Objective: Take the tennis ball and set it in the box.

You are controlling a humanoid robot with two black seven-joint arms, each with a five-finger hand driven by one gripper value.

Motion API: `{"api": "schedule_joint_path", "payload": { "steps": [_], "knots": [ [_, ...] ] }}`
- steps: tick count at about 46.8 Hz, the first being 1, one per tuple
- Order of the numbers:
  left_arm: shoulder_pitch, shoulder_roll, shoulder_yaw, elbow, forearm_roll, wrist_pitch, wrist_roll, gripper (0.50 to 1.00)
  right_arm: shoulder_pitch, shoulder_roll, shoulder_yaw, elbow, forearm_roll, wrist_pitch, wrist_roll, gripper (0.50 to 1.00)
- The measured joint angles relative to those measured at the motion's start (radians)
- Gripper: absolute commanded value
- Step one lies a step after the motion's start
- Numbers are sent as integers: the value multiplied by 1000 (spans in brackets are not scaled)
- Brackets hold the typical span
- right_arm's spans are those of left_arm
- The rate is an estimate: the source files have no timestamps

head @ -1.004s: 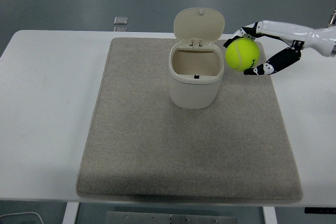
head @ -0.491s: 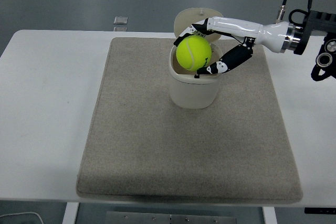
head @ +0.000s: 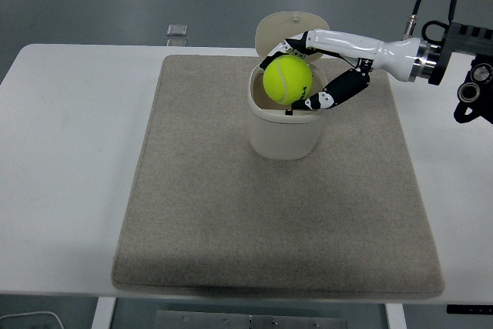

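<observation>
On the bench (head: 69, 152) a mat (head: 231, 221) carries the box (head: 283, 130), its lid (head: 279, 27) tipped back. The ball (head: 287, 80) is held over the opening, clasped by the right hand's (head: 327, 67) curled fingers (head: 331, 96). It should be centred, lowered, then released. What the box holds is hidden.

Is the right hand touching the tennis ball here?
Touching. The head view shows the right hand with fingers wrapped against both sides of the tennis ball, holding it over the open box.
</observation>
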Motion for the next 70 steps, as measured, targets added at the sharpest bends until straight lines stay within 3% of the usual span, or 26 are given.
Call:
{"api": "schedule_joint_path", "payload": {
  "steps": [8, 18, 30, 34, 52, 55, 60, 63, 70],
  "knots": [
    [0, 0, 0, 0, 0, 0, 0, 992, -9, -4, 0, -9, -4, 0, 0, 617],
    [0, 0, 0, 0, 0, 0, 0, 992, -10, -10, 1, -19, -4, 1, 0, 717],
    [0, 0, 0, 0, 0, 0, 0, 992, -17, -10, 0, -36, -4, 1, 0, 760],
    [0, 0, 0, 0, 0, 1, 0, 992, -22, -9, 0, -36, -4, 1, 0, 807],
    [0, 0, 0, 0, 0, 0, 0, 992, -27, -8, 1, -36, 2, 1, 0, 829],
    [0, 0, 0, 0, 0, 0, 0, 992, -27, -8, 1, -36, 2, 1, 0, 864],
    [0, 0, 0, 0, 0, 0, 0, 992, -27, -7, 1, -36, 4, 1, 0, 868],
    [0, 0, 0, 0, 0, 0, 0, 992, -27, -6, 1, -36, 5, 1, 0, 895],
    [0, 0, 0, 0, 0, 0, 0, 992, -30, -6, 1, -36, 5, 1, 0, 897]
  ]
}}
